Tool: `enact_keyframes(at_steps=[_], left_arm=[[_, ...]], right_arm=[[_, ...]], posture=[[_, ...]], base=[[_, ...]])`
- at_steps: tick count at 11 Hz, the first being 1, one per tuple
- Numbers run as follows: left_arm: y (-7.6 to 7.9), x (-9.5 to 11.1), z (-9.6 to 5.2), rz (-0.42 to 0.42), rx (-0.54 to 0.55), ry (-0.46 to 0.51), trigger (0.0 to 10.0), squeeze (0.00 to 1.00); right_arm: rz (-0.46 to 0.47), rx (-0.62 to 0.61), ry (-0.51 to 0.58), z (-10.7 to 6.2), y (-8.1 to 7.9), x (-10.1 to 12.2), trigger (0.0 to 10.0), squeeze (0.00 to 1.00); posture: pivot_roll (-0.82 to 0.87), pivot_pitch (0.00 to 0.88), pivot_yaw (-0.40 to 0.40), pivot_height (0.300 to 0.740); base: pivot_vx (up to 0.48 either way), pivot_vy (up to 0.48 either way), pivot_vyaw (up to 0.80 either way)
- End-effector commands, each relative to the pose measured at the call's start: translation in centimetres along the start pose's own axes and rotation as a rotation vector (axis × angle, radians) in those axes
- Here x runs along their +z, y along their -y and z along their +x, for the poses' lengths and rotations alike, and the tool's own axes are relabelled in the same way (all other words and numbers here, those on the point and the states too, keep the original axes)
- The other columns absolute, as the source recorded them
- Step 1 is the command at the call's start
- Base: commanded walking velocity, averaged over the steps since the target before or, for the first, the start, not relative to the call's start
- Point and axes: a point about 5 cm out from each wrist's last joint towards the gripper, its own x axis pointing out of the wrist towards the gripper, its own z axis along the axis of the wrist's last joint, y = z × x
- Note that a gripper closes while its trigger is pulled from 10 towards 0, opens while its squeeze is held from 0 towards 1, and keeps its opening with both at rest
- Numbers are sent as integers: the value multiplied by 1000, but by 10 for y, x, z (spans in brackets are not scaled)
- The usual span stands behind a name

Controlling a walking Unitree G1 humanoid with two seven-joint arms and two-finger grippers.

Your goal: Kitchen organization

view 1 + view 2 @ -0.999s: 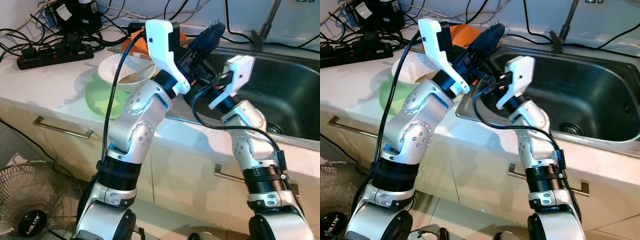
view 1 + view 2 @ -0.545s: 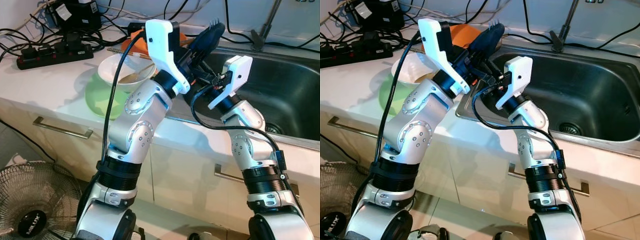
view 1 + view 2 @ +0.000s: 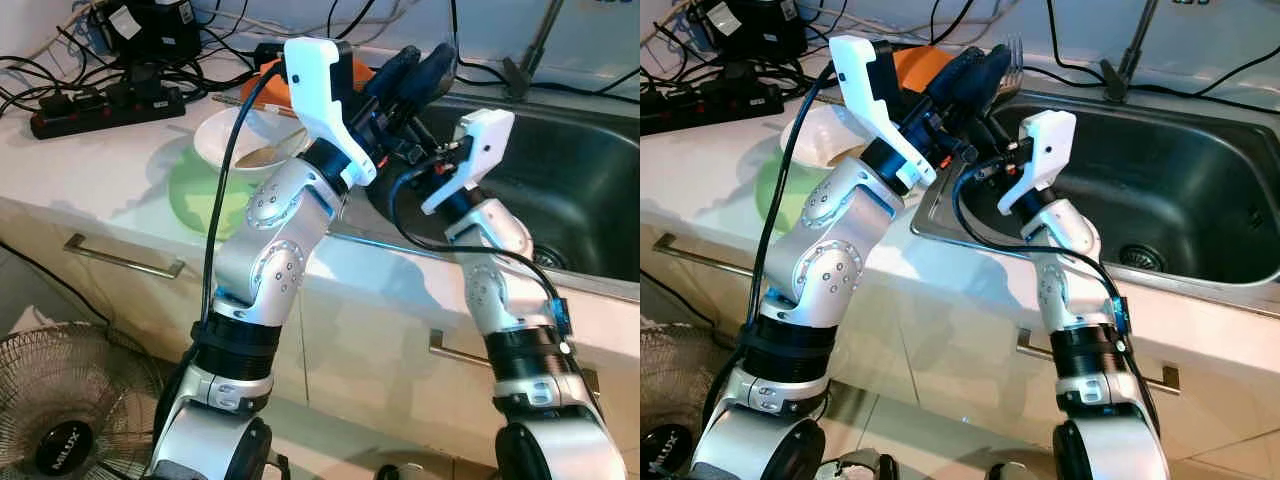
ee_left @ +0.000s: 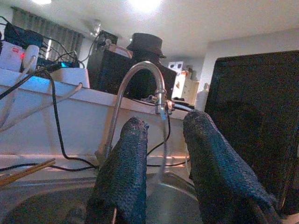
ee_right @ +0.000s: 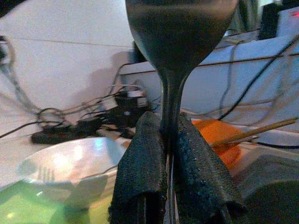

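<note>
Right end effector [image 5: 168,186] pinches a fork [image 5: 177,42] (left one [image 4: 163,172] parted) above sink [image 3: 1160,180], near white bowl [image 5: 70,163].

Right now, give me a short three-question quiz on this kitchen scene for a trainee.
1. True or false: the right gripper is shut on a dark metal utensil.
2. What does the white ceramic bowl sit on? A) a green round plate B) the steel sink C) the floor
3. Fill in: the black power strip lies on the white ____.
Key: 1 true; 2 A; 3 counter.
</note>
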Motion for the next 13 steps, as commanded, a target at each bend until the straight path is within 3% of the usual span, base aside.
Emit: enact_keyframes(at_steps=[1, 2, 3, 5, 7, 8, 11, 13], left_arm=[[-3, -6, -5, 17, 26, -11, 10000, 910], [-5, -9, -9, 29, 34, -24, 10000, 0], [-9, -15, -15, 22, 56, -45, 10000, 0], [-14, -32, -30, 66, 89, -133, 10000, 0], [-9, -53, -42, 142, 73, -275, 10000, 0], [-4, -64, -48, 226, 33, -370, 10000, 0], [-8, -83, -59, 263, 84, -534, 10000, 0], [-9, -88, -63, 272, 100, -583, 10000, 0]], right_arm=[[-49, -88, 14, 3, 19, 9, 0, 0], [-61, -134, -1, 2, 27, 8, 0, 0], [-71, -205, -15, 1, 39, 7, 10000, 0], [-64, -352, -87, -5, 64, -4, 10000, 0], [-86, -448, -203, -10, 79, -16, 10000, 0], [-119, -453, -246, -8, 82, -18, 10000, 0], [-160, -508, -421, -10, 85, -35, 10000, 0], [-169, -524, -475, -10, 85, -41, 10000, 0]], posture=[[110, 60, 44, 740], [107, 55, 47, 740], [108, 49, 47, 740], [113, 36, 47, 740], [119, 27, 44, 740], [121, 21, 42, 740], [133, 12, 34, 740], [138, 25, 32, 740]], base=[[0, 0, 0], [0, 0, 0], [0, 0, 0], [0, 0, 0], [0, 0, 0], [0, 0, 0], [0, 0, 0], [0, 0, 0]])
